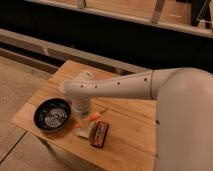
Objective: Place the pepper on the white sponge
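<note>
The pepper (95,116) is a small orange vegetable with a thin green stem, held in my gripper above the wooden table (130,125). The white sponge (82,131) lies flat just in front and to the left of it, beside a dark red-brown block (100,134). My gripper (82,114) hangs down from the white arm, holding the pepper's left end. The arm's wrist hides its tips and part of the pepper's left end.
A black bowl (52,115) sits on the table left of the sponge. The table's front edge runs close under the sponge and block. A low ledge and dark wall stand behind the table. The floor lies to the left.
</note>
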Controlling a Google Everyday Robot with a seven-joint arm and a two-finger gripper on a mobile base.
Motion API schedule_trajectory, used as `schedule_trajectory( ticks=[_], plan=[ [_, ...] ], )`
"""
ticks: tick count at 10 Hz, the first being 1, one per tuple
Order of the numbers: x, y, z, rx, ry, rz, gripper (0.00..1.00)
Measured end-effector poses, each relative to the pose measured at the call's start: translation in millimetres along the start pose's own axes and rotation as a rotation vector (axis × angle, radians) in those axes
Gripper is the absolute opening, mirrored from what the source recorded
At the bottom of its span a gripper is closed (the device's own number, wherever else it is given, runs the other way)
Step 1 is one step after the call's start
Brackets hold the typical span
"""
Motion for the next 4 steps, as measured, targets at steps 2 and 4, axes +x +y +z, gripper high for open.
schedule_trajectory(
  ticks=[2, 4],
  plan=[
    [-0.7, 0.6, 1.6, -0.006, -0.007, 0.008, 0.19],
    [-0.6, 0.5, 2.5, -0.012, -0.012, 0.014, 0.39]
  ],
)
